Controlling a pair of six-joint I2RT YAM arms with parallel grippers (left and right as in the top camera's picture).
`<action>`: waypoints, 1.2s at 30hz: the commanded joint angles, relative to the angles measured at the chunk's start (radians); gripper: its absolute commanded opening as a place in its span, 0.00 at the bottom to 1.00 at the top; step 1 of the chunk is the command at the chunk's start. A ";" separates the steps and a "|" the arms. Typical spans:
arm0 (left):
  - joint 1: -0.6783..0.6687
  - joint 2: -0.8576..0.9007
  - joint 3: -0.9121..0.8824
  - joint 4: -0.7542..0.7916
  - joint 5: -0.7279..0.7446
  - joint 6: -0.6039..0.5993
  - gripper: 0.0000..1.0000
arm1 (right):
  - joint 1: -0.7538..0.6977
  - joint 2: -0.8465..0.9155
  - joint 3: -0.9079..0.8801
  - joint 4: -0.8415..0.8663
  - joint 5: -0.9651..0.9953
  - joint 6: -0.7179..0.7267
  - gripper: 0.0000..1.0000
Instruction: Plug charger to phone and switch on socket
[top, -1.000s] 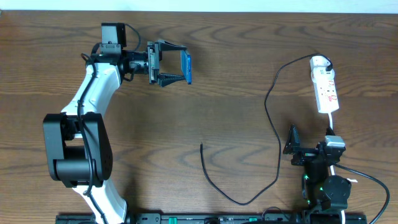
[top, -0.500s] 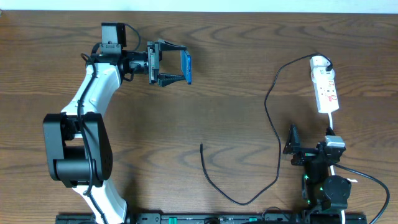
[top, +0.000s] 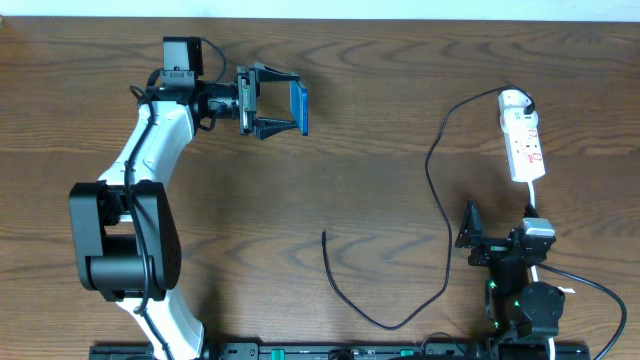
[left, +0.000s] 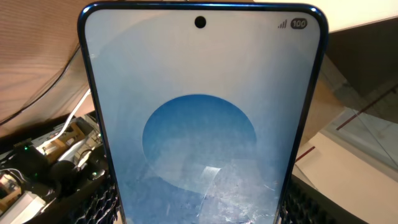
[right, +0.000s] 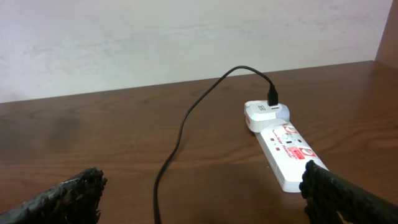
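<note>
My left gripper (top: 283, 106) is shut on the phone (top: 301, 108) and holds it on edge above the table at the back left. The phone's blue screen with a darker circle fills the left wrist view (left: 202, 118), between my two fingers. The charger, a thin black cable (top: 440, 190), runs from its plug in the white socket strip (top: 523, 135) at the right down to a loose tip (top: 323, 234) at the table's middle. My right gripper (top: 470, 238) is open and empty near the front right; the cable (right: 180, 134) and socket (right: 283, 152) lie ahead of it.
The socket's thick white cord (top: 535, 215) runs from the strip toward the right arm's base. The brown wooden table (top: 360, 170) ends at a pale wall behind the socket (right: 186, 37).
</note>
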 joint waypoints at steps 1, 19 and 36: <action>0.004 -0.027 0.022 0.006 0.028 0.042 0.08 | 0.010 -0.003 -0.002 -0.004 0.011 0.015 0.99; 0.004 -0.027 0.021 0.006 -0.141 0.311 0.07 | 0.011 -0.003 -0.002 -0.004 0.011 0.015 0.99; -0.031 -0.027 -0.001 0.005 -0.378 0.490 0.07 | 0.011 -0.003 -0.002 -0.004 0.011 0.014 0.99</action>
